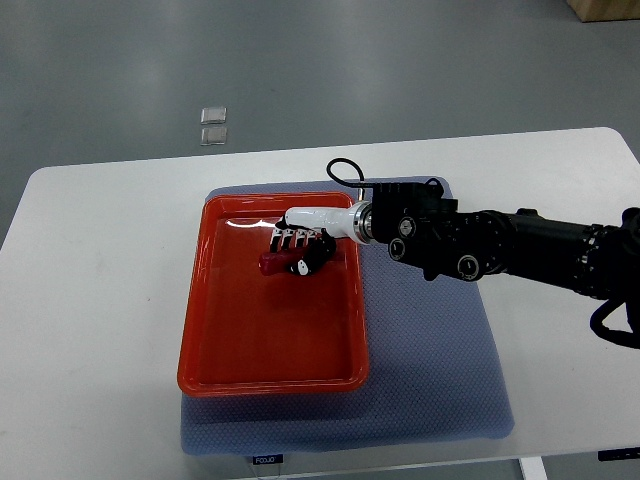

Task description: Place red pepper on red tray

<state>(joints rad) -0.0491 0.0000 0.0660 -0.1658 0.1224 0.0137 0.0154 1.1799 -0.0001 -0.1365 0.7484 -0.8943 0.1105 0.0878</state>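
Top view: right hand (298, 247) over the red tray (200, 310), fingers curled around the red pepper (272, 263), held low inside for release.

White table (110, 300) with rounded corners, blue-grey textured mat (440, 390) laid across the middle. Grey floor (300, 70) behind, pretty smooth, soft glare from overhead lighting. Two small clear squares (213, 125) on the floor beyond the table's far edge. Bit of cardboard box (605, 9) top right corner.
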